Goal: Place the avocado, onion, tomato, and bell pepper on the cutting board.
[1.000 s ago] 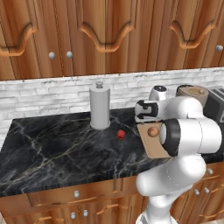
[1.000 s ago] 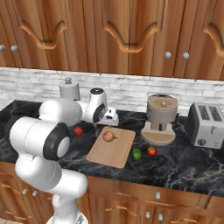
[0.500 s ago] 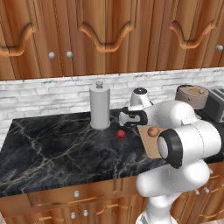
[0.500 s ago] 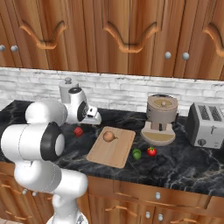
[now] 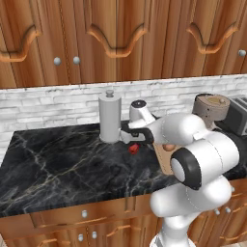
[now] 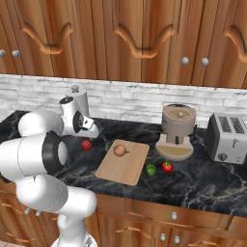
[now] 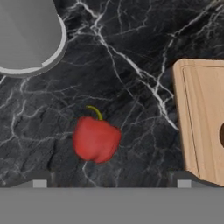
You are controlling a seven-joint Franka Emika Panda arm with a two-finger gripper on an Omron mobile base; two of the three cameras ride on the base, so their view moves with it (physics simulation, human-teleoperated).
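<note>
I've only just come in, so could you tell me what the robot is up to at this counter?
It is gathering vegetables onto the cutting board. The onion already lies on the board. The open gripper hovers above the red bell pepper, which sits on the dark counter between the board and a grey canister, holding nothing. The avocado and tomato wait on the counter beside the board's other side.

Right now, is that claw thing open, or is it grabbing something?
Gripper: open, holding nothing, above the bell pepper.
</note>
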